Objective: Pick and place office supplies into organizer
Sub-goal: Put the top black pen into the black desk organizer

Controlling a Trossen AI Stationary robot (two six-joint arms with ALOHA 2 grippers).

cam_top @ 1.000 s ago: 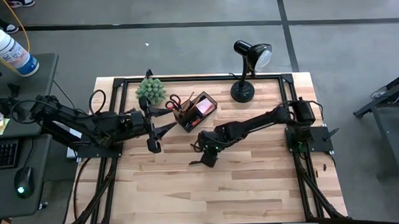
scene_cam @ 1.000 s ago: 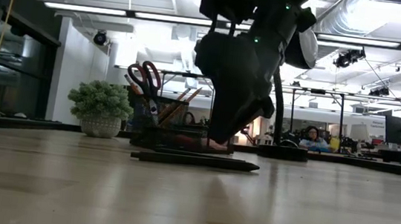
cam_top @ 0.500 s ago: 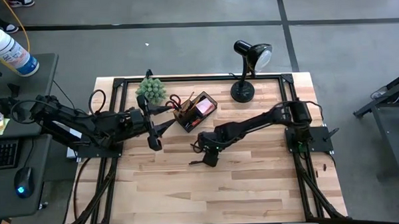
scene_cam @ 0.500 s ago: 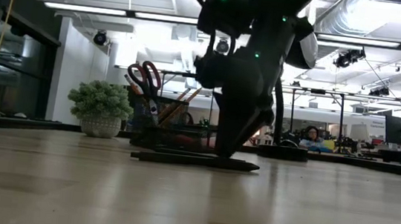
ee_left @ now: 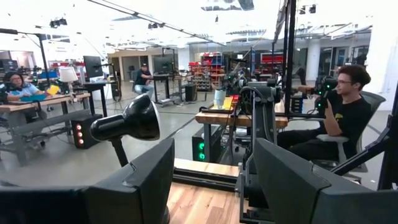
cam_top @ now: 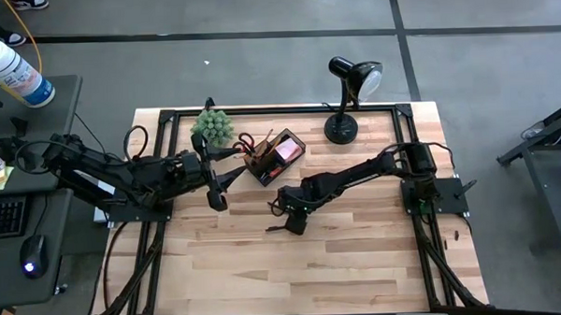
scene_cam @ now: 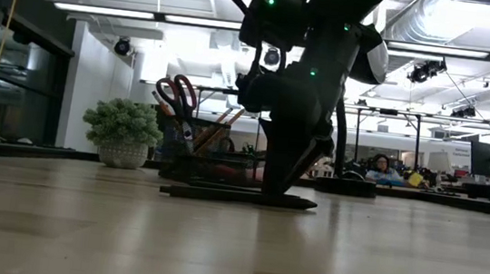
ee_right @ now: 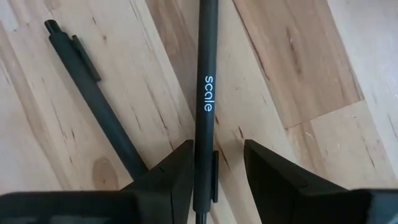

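Pens: two black pens [ee_right: 205,106] and [ee_right: 93,93] lie on the table [cam_top: 359,258], in front of the organizer.
Right gripper [cam_top: 295,219]: low over the pens, one pen between its part-open fingers [ee_right: 273,168]; grip not closed.
Left gripper [cam_top: 218,183]: raised beside the organizer, jaws part open, holding nothing.
Organizer [cam_top: 277,156]: near the back, holding scissors [scene_cam: 176,95] and pencils.
Plant [cam_top: 212,126]: left of the organizer.
Lamp [cam_top: 346,99]: back right.

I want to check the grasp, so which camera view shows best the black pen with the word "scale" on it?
The right wrist view: the pen fills the picture, lying on the wood between the right hand's open fingers, with its lettering readable. The low view shows only a dark bar on the table. The high view shows a small sliver; the left wrist view shows nothing of it.
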